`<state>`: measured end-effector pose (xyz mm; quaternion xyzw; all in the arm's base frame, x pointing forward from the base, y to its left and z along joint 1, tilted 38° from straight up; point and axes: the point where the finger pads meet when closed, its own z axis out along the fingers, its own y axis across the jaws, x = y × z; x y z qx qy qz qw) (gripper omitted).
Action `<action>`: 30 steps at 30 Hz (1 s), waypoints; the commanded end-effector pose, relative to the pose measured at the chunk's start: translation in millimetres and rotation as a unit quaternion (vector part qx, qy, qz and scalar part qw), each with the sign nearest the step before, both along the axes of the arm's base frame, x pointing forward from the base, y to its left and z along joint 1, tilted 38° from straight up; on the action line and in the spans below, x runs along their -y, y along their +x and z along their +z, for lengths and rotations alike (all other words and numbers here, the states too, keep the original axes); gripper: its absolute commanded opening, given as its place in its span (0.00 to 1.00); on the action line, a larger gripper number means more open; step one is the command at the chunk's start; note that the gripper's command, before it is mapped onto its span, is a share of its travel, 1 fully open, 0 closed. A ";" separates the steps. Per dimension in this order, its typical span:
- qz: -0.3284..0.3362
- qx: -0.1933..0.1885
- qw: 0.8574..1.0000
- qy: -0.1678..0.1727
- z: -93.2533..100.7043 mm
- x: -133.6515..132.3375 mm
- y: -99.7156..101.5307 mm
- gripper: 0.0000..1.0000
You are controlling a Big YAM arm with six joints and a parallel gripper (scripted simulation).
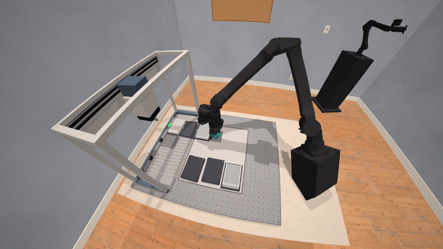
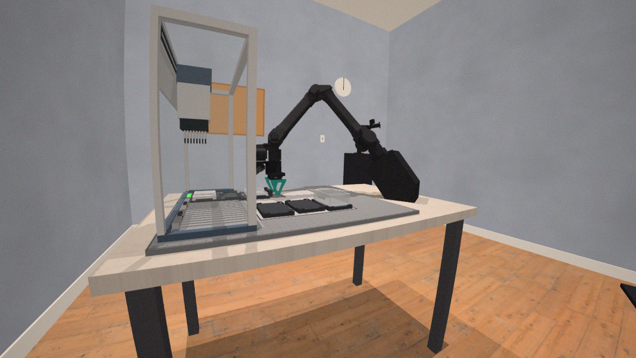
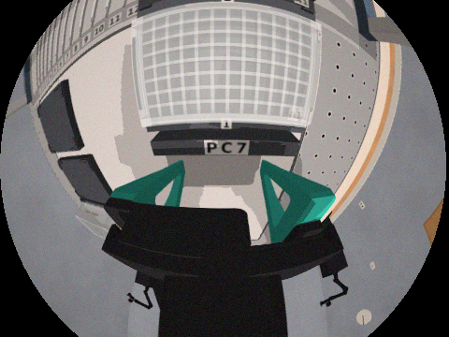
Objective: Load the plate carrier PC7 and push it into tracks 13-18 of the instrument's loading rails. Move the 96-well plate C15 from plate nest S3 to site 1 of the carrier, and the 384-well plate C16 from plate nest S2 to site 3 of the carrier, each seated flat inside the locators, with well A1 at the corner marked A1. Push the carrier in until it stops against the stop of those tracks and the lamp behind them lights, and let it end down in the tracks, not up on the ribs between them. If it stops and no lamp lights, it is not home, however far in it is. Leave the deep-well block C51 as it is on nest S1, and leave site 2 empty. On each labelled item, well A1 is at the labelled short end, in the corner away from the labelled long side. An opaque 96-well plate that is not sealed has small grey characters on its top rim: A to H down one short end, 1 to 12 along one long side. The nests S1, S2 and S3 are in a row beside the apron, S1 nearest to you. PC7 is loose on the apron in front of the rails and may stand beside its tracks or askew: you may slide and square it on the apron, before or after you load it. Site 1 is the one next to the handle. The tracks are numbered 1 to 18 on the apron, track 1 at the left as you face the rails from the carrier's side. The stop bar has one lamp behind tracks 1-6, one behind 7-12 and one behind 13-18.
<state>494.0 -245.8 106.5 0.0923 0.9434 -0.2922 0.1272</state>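
The carrier PC7 (image 1: 189, 130) (image 3: 226, 146) lies in the rails at the far right end of the track row, its handle toward me. A green lamp (image 1: 169, 124) is lit behind it, and it also shows in the exterior view (image 2: 189, 195). A white gridded plate (image 3: 226, 65) sits flat on site 1 next to the handle. A second white plate (image 1: 176, 126) sits on site 3 near the lamp. My gripper (image 3: 222, 165) is open and empty, its green fingers just short of the handle; it also shows in the top view (image 1: 215, 135).
Two dark empty nests (image 1: 192, 168) (image 1: 212, 171) and the clear deep-well block C51 (image 1: 232, 175) stand in a row beside the apron. The white instrument frame (image 1: 124, 92) with its pipetting head (image 1: 145, 102) stands over the rails. The ribbed tracks (image 1: 168, 154) left of the carrier hold nothing.
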 end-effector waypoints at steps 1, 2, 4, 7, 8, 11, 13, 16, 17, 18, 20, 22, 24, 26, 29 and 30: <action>0.006 0.029 1.000 -0.011 25.4 3.7 2.3 0.80; 0.006 0.029 1.000 -0.011 25.4 3.7 2.3 0.80; 0.006 0.039 0.999 -0.015 34.4 6.2 8.1 0.80; 0.004 0.028 1.000 -0.011 23.0 5.4 -5.2 0.80; 0.005 0.028 1.000 -0.011 22.3 4.4 -6.4 0.80; 0.008 0.028 1.000 -0.011 20.5 0.9 -9.5 0.80; 0.005 0.028 1.000 -0.011 19.3 3.5 -14.1 0.80; 0.007 0.042 0.999 -0.016 32.1 4.5 -3.3 0.80; 0.009 0.043 0.999 -0.016 33.2 3.0 -1.6 0.80; 0.010 0.041 0.999 -0.016 31.6 2.2 -2.7 0.80; 0.010 0.041 0.999 -0.016 31.6 2.2 -2.7 0.80; 0.010 0.041 0.999 -0.016 31.0 2.2 -3.1 0.80; 0.011 0.037 0.999 -0.011 36.2 -13.7 -3.7 0.80; 0.011 0.040 0.999 -0.012 45.6 -17.6 -3.6 0.80; 0.011 0.041 0.999 -0.012 56.1 -24.5 -5.9 0.80; 0.011 0.041 0.999 -0.012 59.4 -26.9 -6.8 0.80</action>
